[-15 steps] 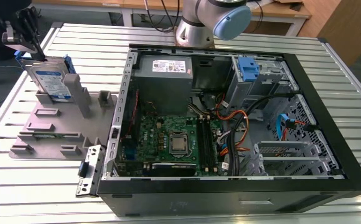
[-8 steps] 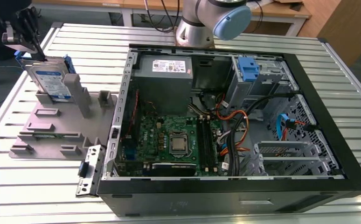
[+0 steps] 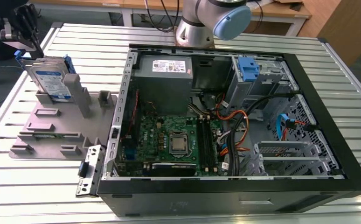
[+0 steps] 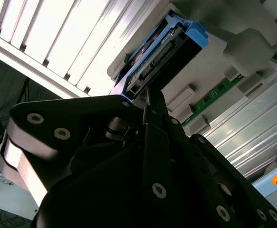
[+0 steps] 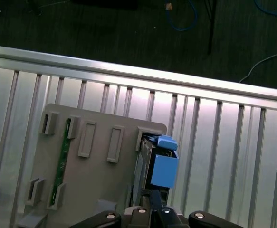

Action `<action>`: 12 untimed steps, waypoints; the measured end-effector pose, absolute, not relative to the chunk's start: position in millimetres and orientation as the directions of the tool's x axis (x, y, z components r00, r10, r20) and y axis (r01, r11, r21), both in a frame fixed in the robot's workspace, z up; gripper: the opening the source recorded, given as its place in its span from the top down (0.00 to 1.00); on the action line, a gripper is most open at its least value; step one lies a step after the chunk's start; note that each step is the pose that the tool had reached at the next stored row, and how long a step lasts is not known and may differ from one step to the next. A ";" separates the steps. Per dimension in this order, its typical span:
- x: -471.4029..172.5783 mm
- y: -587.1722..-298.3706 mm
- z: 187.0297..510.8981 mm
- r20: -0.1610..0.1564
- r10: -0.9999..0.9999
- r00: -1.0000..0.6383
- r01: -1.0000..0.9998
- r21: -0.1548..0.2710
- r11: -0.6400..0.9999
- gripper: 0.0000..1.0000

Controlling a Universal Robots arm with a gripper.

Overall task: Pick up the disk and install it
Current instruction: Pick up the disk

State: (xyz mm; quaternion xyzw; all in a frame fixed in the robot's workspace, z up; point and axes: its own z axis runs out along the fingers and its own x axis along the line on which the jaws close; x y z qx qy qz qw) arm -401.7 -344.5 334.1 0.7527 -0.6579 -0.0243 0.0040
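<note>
hand [image 3: 26, 49]: just above the disk's top edge; it's pressed together, shut on nothing; contact is unclear
disk [image 3: 48, 81]: upright on edge in a holder slot, blue rails on its sides; connector end faces the hand in the second wrist view
holder [image 3: 50, 126]: grey, flat on the table [image 3: 31, 186], near the far corner on the exterior view's left
case [image 3: 230, 192]: open, just beside the holder, mid-table
bracket [image 3: 247, 70]: blue, in the case's far bay
</note>
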 end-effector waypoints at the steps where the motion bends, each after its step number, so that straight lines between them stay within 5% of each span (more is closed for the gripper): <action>1: -401.7 -344.5 334.2 -0.031 -0.991 0.133 -0.990 0.038 -0.134 0.89; 12: -401.7 -344.5 334.2 -0.031 -0.996 0.085 -0.996 0.038 -0.086 0.89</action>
